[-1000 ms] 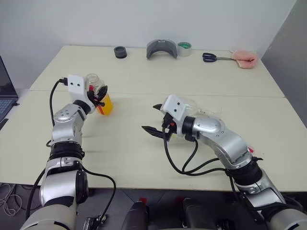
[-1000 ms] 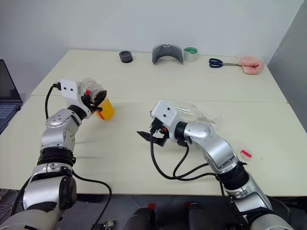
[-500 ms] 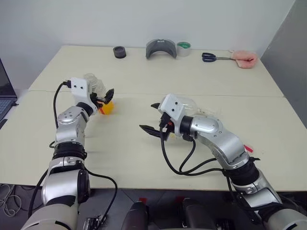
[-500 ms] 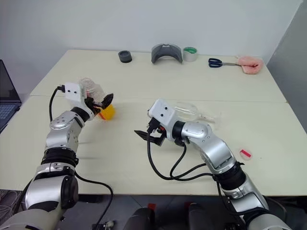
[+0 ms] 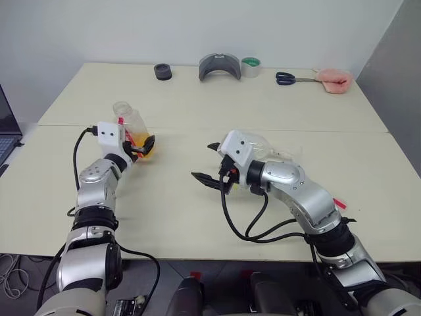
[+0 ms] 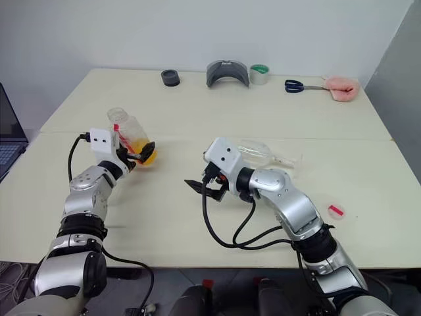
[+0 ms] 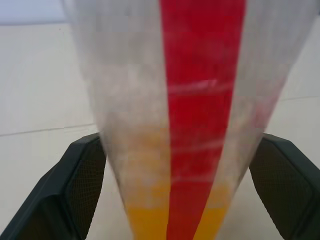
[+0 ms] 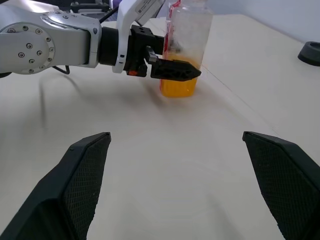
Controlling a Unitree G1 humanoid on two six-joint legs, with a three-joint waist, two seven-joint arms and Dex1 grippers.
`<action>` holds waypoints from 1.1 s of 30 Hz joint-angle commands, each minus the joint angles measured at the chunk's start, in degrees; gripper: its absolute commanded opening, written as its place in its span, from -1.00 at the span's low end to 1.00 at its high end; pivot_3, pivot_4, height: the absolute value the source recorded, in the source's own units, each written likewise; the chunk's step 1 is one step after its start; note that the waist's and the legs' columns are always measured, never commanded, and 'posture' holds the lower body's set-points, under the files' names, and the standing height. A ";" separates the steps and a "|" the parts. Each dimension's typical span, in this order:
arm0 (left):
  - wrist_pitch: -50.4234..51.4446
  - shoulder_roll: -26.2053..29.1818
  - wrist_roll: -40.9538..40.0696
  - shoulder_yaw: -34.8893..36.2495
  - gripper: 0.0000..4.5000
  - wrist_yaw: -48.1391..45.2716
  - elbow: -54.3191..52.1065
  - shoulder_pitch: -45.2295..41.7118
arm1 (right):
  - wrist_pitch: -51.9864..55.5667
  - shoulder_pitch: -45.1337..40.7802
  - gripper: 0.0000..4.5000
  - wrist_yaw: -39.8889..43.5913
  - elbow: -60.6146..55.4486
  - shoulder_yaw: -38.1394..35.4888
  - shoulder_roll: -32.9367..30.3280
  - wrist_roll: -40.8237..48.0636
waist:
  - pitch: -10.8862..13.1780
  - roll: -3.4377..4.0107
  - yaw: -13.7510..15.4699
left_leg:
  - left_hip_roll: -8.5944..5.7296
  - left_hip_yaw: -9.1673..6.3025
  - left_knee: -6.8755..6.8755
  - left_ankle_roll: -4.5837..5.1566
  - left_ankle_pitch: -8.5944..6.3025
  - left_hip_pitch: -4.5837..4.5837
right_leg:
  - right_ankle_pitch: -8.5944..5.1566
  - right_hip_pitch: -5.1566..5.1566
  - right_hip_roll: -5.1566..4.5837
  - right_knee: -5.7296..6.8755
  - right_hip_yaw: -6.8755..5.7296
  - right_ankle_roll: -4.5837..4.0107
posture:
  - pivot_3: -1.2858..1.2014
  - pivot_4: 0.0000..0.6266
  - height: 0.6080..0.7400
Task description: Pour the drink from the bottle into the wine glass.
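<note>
— Where is the small clear plastic bottle (image 5: 133,128) with the red stripe?

— Upright on the pale worktop (image 5: 197,204) at the left; a little bright orange-yellow drink (image 8: 178,87) sits in its bottom; the left hand (image 5: 144,146) has its black fingers spread wide on either side of it.

— And the right hand (image 5: 209,162)?

— Spread wide and empty, near the middle of the worktop; the clear stemmed wine glass (image 6: 260,151) lies on its side just behind that arm.
</note>
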 commanded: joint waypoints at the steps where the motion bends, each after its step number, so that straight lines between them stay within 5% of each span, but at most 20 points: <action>1: -1.63 -0.47 -0.68 0.82 0.99 1.34 -4.02 0.98 | -0.17 -0.21 1.00 -0.04 -3.03 -0.94 0.06 -0.25 | 0.00 0.00 0.00 | 0.00 0.00 0.00 0.00 0.00 0.00 | 0.00 -0.01 0.00 0.00 0.01 0.00 | 0.03 -0.52 1.00; 21: 3.13 -6.29 0.05 0.72 0.99 12.03 -29.48 18.91 | 3.52 1.90 1.00 -0.75 -7.18 -2.38 -0.66 0.49 | -0.01 -0.01 0.11 | 0.05 -0.03 -0.01 0.01 0.00 0.00 | 0.00 -0.04 -0.02 0.01 0.12 0.00 | 0.03 -0.52 1.00; 28: 7.19 -7.52 -2.33 -1.36 0.99 9.09 -42.27 28.96 | 5.34 6.82 1.00 0.62 -14.76 -6.45 -7.01 1.91 | 0.00 -0.01 0.17 | 0.08 -0.02 -0.03 0.01 -0.01 0.00 | 0.00 -0.01 -0.12 -0.03 0.17 0.00 | 0.03 -0.52 1.00; 33: 9.40 -7.11 -4.17 -5.59 0.99 3.53 -51.16 33.52 | 7.77 12.14 1.00 -6.55 -21.31 -10.84 -10.39 -2.85 | 0.00 -0.01 0.21 | 0.07 0.02 -0.02 0.02 -0.01 0.01 | 0.00 0.09 -0.10 -0.07 0.11 0.02 | 0.03 -0.52 1.00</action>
